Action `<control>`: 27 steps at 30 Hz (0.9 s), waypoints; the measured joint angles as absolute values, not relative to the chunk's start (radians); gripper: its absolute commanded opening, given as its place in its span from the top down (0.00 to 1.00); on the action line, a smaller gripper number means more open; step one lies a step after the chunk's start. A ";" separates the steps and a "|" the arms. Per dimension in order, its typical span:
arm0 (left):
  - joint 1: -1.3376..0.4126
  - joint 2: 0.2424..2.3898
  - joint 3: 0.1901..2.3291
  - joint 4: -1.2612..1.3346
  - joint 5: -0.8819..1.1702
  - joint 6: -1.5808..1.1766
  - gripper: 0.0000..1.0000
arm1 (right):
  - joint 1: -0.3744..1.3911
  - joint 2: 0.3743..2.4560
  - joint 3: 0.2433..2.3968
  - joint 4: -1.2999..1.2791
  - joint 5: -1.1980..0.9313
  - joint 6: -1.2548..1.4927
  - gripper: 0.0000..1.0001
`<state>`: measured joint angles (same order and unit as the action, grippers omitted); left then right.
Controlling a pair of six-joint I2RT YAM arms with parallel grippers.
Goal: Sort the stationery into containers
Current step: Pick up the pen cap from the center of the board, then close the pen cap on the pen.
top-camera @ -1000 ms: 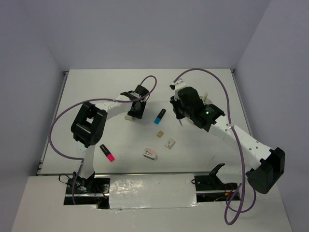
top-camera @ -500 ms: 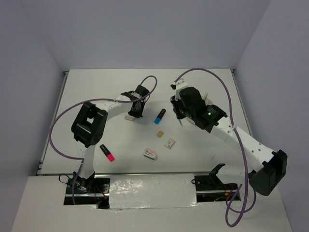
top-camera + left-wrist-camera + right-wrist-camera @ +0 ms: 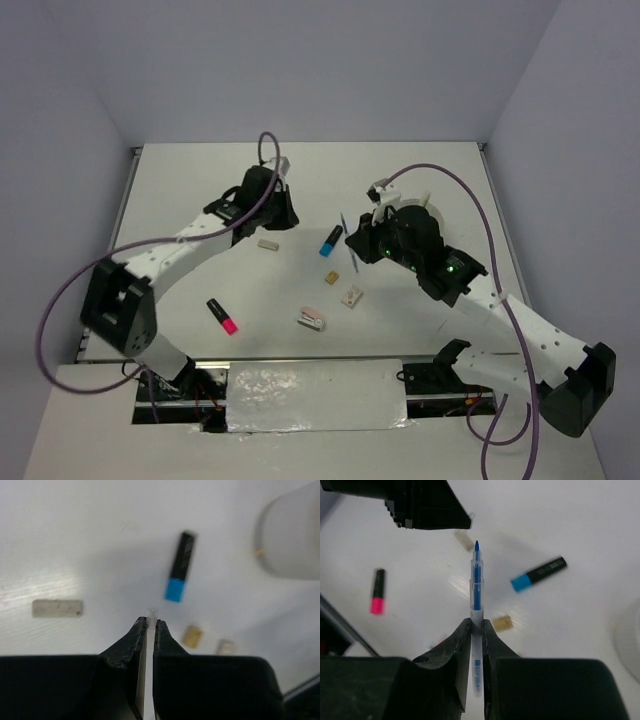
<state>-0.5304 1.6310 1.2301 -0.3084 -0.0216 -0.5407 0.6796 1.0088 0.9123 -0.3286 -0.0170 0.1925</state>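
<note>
Stationery is held in both arms above the desk. My right end effector (image 3: 476, 625) pinches a blue-tipped pen (image 3: 476, 575) pointing straight ahead, with the white tub (image 3: 630, 635) close on its right. My left end effector (image 3: 148, 626) pinches a small clear pen (image 3: 151, 613) cap, farther from the tub.

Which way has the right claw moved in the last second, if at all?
Yes: the right gripper, shut on a blue pen, has shifted left in the overhead view, closer to the blue-ended marker.
</note>
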 measured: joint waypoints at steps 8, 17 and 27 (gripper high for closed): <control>-0.531 1.176 1.000 0.042 0.012 -0.769 1.00 | 0.746 0.879 0.681 0.077 -0.156 0.415 1.00; -0.531 0.957 0.823 0.228 0.081 -0.900 1.00 | 0.900 0.976 0.670 0.270 -0.089 0.508 1.00; -0.531 0.934 0.812 0.275 0.141 -0.922 1.00 | 0.933 1.073 0.749 0.273 -0.066 0.508 1.00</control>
<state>-0.5308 0.9337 0.8124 0.2749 0.1406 -0.9218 0.9329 1.0733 0.7486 0.2729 -0.0662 0.5079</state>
